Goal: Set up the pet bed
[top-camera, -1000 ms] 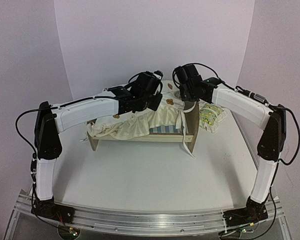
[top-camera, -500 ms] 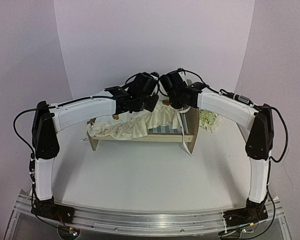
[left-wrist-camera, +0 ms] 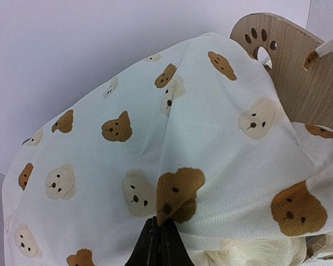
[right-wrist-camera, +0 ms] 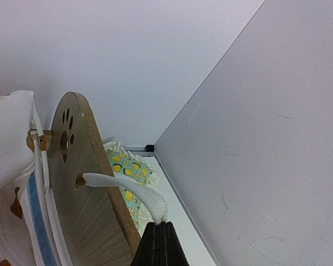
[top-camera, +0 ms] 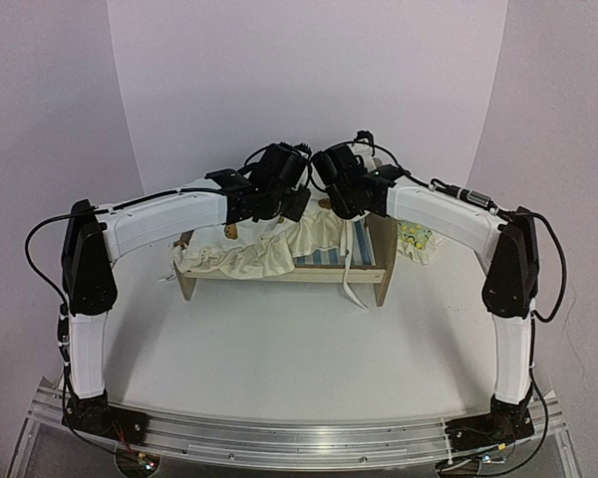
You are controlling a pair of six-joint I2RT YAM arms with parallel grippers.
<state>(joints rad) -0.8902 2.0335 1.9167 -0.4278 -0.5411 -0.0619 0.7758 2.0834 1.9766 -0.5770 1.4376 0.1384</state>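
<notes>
Top view: bright, even, soft light from above, w/ a lilac tint on the walls (top-camera: 309,80). Shadows are weak, pale ones on the table (top-camera: 299,349) just in front of the bed (top-camera: 279,276) and at left and right, beside the arms. The rail (top-camera: 299,436) at the bottom edge gives a little glare and looks bent, so some distortion there. Corners are a bit darker.

Left wrist view: the cushion (left-wrist-camera: 155,111) is well lit and sharp, weave visible, w/ soft shade in the folds. The left gripper (left-wrist-camera: 159,246) at bottom centre is nearly black, no detail.

Right wrist view: the strap (right-wrist-camera: 122,183) is almost overexposed and the pillow (right-wrist-camera: 125,163) a bit soft. The walls are greyer at right than at upper left. The right gripper (right-wrist-camera: 160,246) is also very dark.
</notes>
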